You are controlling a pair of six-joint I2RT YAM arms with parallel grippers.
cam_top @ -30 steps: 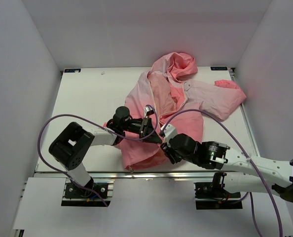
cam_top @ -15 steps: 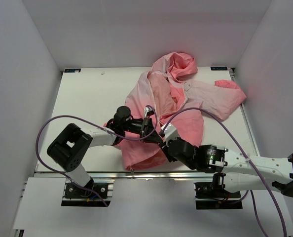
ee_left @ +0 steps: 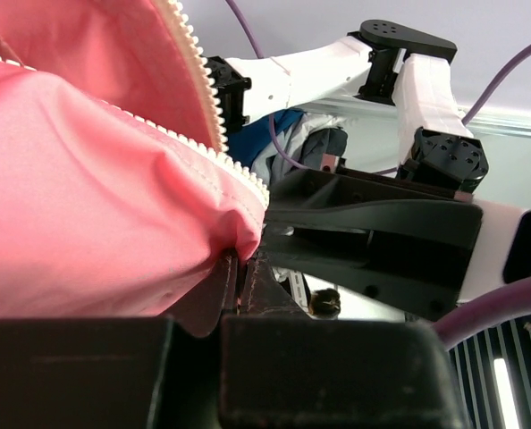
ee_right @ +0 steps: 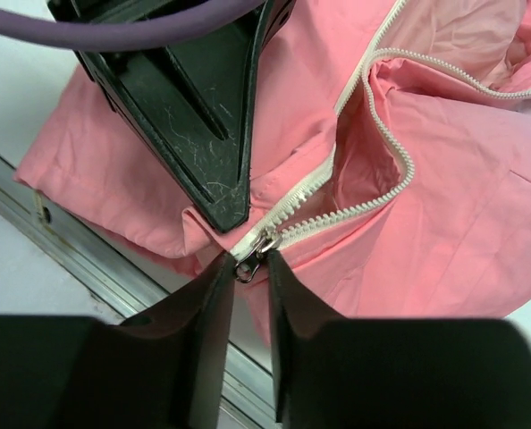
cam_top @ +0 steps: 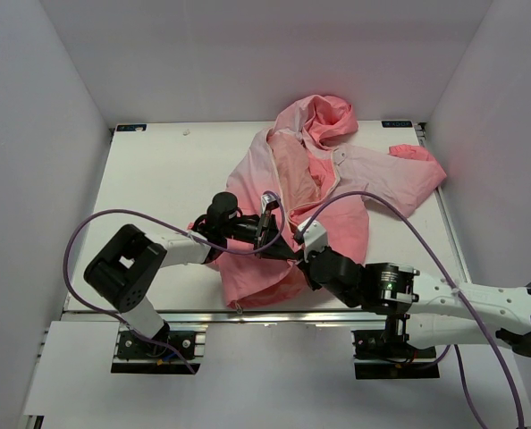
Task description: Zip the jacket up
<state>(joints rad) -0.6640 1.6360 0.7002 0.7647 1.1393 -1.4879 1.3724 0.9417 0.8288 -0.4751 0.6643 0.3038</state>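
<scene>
While the jacket point(cam_top: 355, 179) lies crumpled on the table point(cam_top: 158, 170), hem point(cam_top: 248, 290) at six o'clock and hood point(cam_top: 324, 116) toward one o'clock, its zipper point(ee_left: 197, 64) gapes open along that axis. The left gripper point(ee_left: 241, 277) pinches the hem at the zipper's foot; the right gripper point(ee_right: 248, 268) straddles the zipper pull point(ee_right: 250, 257), clamped or not I cannot tell. Securing that pull seems the step; next, draw it hoodward.
</scene>
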